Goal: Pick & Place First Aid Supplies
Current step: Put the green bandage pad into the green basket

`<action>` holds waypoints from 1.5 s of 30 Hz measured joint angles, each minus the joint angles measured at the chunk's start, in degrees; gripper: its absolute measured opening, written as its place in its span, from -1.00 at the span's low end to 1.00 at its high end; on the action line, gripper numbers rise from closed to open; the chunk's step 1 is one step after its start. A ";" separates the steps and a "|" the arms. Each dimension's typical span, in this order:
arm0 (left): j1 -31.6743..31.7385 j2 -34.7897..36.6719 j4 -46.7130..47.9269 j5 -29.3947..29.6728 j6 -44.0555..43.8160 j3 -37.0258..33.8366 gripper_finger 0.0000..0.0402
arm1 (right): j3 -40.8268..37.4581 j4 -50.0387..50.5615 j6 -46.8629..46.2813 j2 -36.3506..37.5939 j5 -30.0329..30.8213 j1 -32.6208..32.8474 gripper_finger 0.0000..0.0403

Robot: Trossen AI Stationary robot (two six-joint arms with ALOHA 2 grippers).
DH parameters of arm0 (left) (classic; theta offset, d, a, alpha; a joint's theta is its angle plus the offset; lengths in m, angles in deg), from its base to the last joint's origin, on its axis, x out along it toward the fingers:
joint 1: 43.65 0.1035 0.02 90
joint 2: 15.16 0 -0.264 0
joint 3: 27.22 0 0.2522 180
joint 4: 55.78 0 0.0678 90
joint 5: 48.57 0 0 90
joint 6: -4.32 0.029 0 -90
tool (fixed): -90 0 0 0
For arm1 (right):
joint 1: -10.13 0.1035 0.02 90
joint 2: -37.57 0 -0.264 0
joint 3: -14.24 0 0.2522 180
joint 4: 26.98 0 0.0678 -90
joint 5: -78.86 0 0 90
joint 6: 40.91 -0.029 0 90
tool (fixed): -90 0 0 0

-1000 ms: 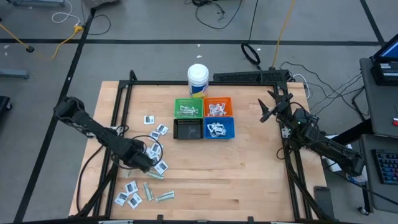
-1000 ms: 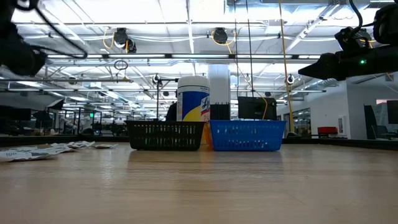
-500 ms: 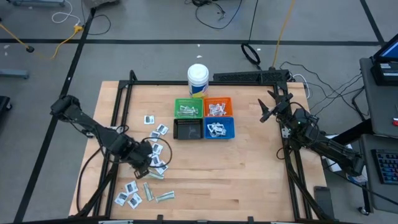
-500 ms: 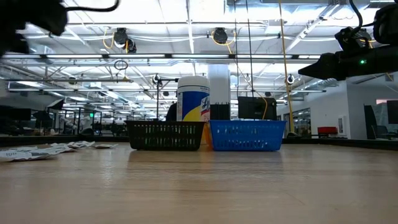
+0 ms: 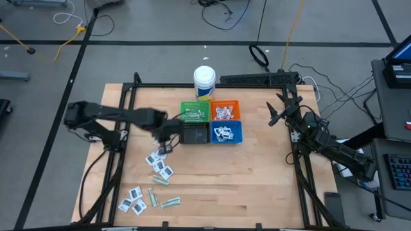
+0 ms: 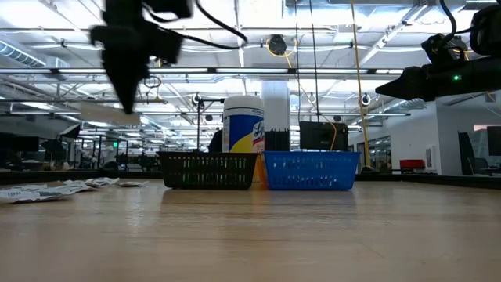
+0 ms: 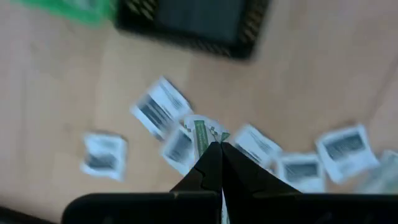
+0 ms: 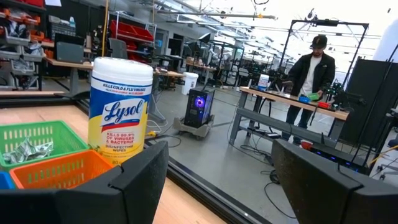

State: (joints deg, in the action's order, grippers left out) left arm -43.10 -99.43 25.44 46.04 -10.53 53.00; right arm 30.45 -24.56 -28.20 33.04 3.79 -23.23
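Observation:
My left gripper (image 5: pixel 164 133) hangs above the table just left of the black bin (image 5: pixel 194 133), fingers pointing down and shut on a slim pale-green strip (image 7: pixel 201 133). In the low view the gripper (image 6: pixel 127 100) is high over the table. White sachets (image 5: pixel 154 159) and pale-green strips (image 5: pixel 170 203) lie flat on the wood toward the near left. More packets fill the green bin (image 5: pixel 194 111), orange bin (image 5: pixel 225 110) and blue bin (image 5: pixel 227 133). My right gripper (image 5: pixel 276 115) waits open at the far right, touching nothing. My left gripper pinches one end of the pale-green strip (image 7: pixel 205 142) between its two shut fingertips, coming from above and pointing down. The strip sticks out past the fingertips and is lifted clear of the table; in the low view a pale flat shape (image 6: pixel 109 116) shows at the fingertips.
A white tub with a blue and yellow label (image 5: pixel 204 82) stands behind the four bins at the far middle. A black frame (image 5: pixel 128 96) runs along the table's edges. Bare wood (image 5: pixel 244 186) lies at the near right. A person (image 8: pixel 313 68) stands in the room beyond.
My left gripper has risen from the sachets at the near left and swung toward the far edge and the black bin, rolling about its own axis, still shut. The pale-green strip has gone up with it, clear of the table.

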 joint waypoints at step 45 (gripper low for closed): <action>17.14 -36.50 -11.65 10.97 29.55 31.44 -0.88 | -0.01 -0.03 0.00 0.00 0.01 -0.02 0.38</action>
State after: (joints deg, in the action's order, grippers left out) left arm -25.96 -135.93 13.79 57.01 19.02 84.45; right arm 30.44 -24.59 -28.20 33.04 3.80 -23.25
